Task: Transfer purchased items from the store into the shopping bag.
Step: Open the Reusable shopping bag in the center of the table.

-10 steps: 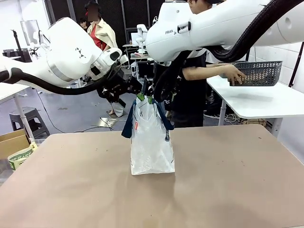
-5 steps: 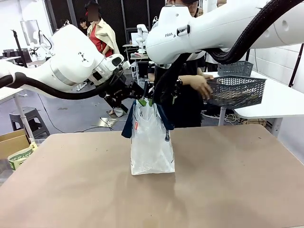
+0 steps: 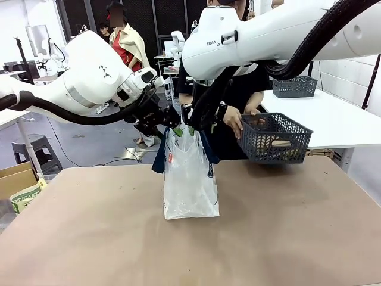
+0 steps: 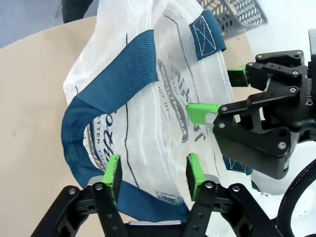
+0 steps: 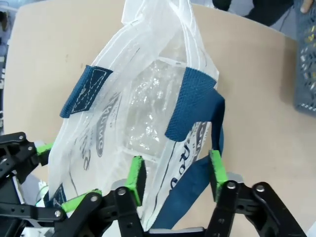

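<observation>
Two grippers meet at the mouth of the translucent whitish plastic shopping bag with dark blue handles (image 3: 189,179), which in the front view stands upright on the tan table (image 3: 286,238) directly below them. The left gripper (image 3: 176,126) is at one side of the rim and the right gripper (image 3: 194,126) at the other. Just beyond the right one, a person's hand (image 3: 233,122) holds the dark grey lattice plastic basket (image 3: 297,143) with yellowish packaged items (image 3: 277,143) inside. In the left wrist view the left gripper's green pads (image 4: 112,173) stand half apart, straddling rim film and handle strap without pinching. In the right wrist view the right gripper's pads (image 5: 136,177) are likewise half apart around the opposite rim. I judge each should clamp its rim squarely, then draw away evenly, so the mouth gapes and the bag stays upright.
</observation>
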Motion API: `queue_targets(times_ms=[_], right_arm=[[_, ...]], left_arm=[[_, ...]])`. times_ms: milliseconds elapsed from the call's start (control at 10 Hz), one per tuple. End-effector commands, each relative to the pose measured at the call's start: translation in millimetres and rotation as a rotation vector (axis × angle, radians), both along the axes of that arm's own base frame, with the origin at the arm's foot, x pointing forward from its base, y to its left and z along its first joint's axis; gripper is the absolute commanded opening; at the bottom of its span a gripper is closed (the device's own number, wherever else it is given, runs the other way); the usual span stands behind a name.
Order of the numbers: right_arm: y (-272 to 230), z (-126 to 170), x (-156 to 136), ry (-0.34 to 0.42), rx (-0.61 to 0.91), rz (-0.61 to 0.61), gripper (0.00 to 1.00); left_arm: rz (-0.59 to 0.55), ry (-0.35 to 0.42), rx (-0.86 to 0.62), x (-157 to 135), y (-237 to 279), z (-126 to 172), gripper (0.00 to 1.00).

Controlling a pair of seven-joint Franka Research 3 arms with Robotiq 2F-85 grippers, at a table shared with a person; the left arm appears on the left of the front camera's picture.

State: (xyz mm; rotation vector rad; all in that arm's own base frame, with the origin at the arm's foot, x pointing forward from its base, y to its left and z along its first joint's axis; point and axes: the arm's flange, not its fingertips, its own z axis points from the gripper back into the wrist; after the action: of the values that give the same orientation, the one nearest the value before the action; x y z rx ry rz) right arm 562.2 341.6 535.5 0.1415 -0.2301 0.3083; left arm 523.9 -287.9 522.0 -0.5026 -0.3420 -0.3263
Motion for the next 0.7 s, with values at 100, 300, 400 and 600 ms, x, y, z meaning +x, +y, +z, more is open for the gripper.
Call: queue_targets(times_ms=[100,300,400,600], right_arm=[[0,-5,-7,0.067,0.062,-0.011,0.0],[-2,-6,-9,0.068,0.036,0.001,0.0],[-7,-6,-11,0.068,0.026,-0.004,0.0],[-22,-6,-17,0.072,0.01,-0.018,0.0]], left_arm=[[0.011,0.0,-0.002,-4,5,-2,0.0],[0.007,0.003,0.005,-5,6,-2,0.0],[0.017,-0.007,0.016,-6,9,-1,0.0],[0.021,-0.01,0.012,-9,18,-1,0.0]])
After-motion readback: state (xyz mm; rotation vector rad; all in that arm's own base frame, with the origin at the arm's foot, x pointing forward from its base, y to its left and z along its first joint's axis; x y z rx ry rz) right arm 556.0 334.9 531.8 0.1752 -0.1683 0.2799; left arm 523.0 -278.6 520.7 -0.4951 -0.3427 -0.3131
